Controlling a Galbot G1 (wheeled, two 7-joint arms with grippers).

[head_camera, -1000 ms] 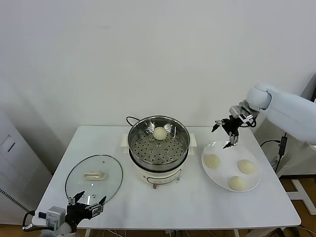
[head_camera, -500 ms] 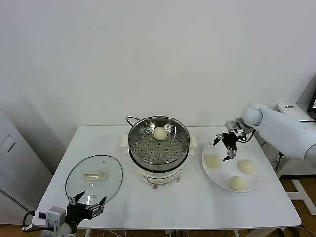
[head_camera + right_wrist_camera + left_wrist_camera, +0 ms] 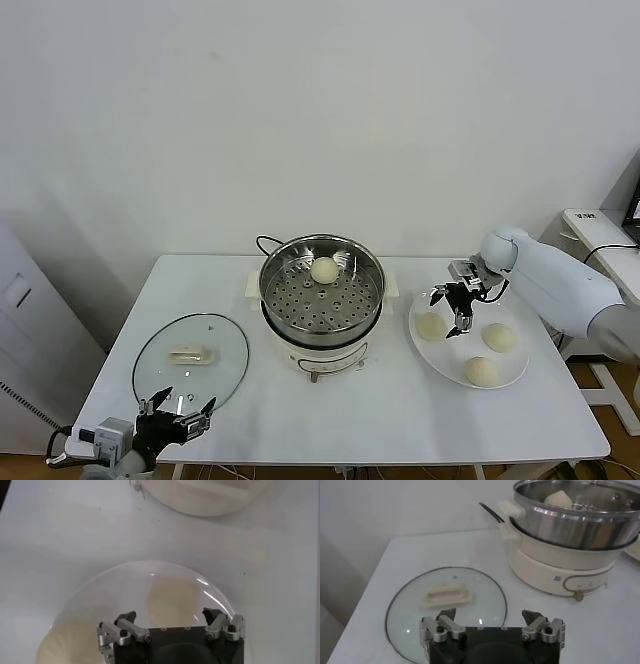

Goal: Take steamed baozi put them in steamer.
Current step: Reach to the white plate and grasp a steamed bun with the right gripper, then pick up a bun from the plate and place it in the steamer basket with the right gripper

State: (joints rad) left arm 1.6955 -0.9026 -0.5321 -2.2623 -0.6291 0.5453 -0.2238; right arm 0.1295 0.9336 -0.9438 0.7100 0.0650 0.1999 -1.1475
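The steel steamer (image 3: 322, 290) sits on its cream cooker base mid-table, with one steamed baozi (image 3: 323, 269) at its far side. Three more baozi (image 3: 431, 326) (image 3: 499, 337) (image 3: 482, 371) lie on the white plate (image 3: 455, 352) to its right. My right gripper (image 3: 452, 305) is open and empty, just above the plate's left baozi. In the right wrist view that baozi (image 3: 167, 597) lies under the open right gripper (image 3: 170, 616). My left gripper (image 3: 175, 412) is parked, open and empty, at the table's front left edge.
The oval glass lid (image 3: 190, 358) with its cream handle lies flat at the front left, right ahead of the left gripper (image 3: 490, 616). The cooker's black cord (image 3: 262, 241) runs behind the steamer. The knob (image 3: 314, 376) faces the front.
My right gripper has come down and to the left, from above the plate's far edge to just over the left baozi. The left arm has not moved.
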